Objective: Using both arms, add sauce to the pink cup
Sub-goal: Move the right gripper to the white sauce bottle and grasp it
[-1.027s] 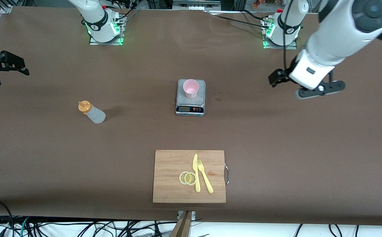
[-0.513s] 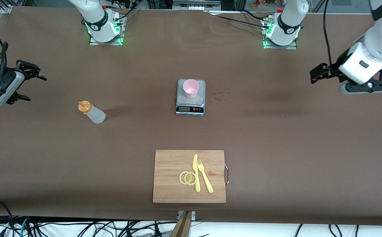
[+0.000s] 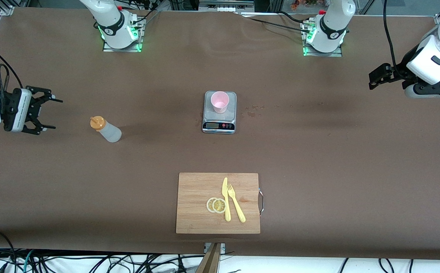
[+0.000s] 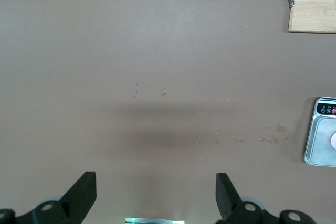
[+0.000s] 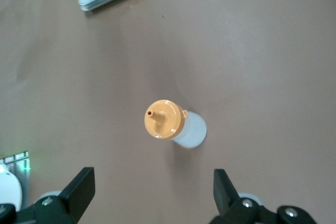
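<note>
The sauce bottle (image 3: pixel 106 129), whitish with an orange nozzle cap, stands upright on the table toward the right arm's end. It also shows in the right wrist view (image 5: pixel 173 124). The pink cup (image 3: pixel 220 101) stands on the grey scale (image 3: pixel 219 126) at mid-table. My right gripper (image 3: pixel 55 113) is open and empty, above the table beside the bottle and apart from it; its own view shows it too (image 5: pixel 152 182). My left gripper (image 3: pixel 373 79) is open and empty, above the table at the left arm's end, as its own view also shows (image 4: pixel 155 187).
A wooden cutting board (image 3: pixel 197 204) with a yellow knife (image 3: pixel 225 199), a yellow fork (image 3: pixel 236 203) and lemon slices (image 3: pixel 216 205) lies nearer to the front camera than the scale. Small spill spots (image 3: pixel 252 110) mark the table beside the scale.
My right gripper has come in from the table's edge toward the bottle. My left gripper has drawn away from the scale toward the left arm's end of the table.
</note>
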You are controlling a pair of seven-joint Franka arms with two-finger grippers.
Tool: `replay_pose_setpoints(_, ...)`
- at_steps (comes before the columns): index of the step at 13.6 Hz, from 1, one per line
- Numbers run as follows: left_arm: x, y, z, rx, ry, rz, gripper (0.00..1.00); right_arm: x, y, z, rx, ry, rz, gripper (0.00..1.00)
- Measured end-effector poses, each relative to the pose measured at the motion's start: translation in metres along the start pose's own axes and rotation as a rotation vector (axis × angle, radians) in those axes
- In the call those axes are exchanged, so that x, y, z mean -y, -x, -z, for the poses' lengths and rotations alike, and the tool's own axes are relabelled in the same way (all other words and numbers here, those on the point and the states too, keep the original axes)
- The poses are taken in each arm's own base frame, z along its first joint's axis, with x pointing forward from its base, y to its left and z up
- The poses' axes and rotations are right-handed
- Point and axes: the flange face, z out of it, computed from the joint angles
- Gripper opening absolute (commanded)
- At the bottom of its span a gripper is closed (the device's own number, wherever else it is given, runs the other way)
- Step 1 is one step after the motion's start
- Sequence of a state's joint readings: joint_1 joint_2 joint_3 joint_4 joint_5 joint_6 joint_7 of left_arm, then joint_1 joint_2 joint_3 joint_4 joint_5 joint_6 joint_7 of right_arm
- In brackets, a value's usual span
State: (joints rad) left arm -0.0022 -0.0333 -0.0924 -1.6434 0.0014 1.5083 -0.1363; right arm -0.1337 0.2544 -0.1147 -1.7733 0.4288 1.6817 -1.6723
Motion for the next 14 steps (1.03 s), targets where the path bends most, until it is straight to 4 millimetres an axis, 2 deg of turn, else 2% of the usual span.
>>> replay_pose_setpoints(3,0.000,0.000,0.000,0.000,0.000,0.001,1.00,-0.024,0.033,-0.040,-0.095,-0.043,0.115,1.00)
replay_pose_setpoints(6,0.002,0.000,0.000,0.001,0.000,0.004,1.00,-0.041,0.055,-0.077,-0.199,-0.062,0.220,1.00)
replay_pose_setpoints(14,0.002,0.000,0.000,0.001,0.000,0.004,1.00,-0.062,0.090,-0.154,-0.363,-0.077,0.444,1.00)
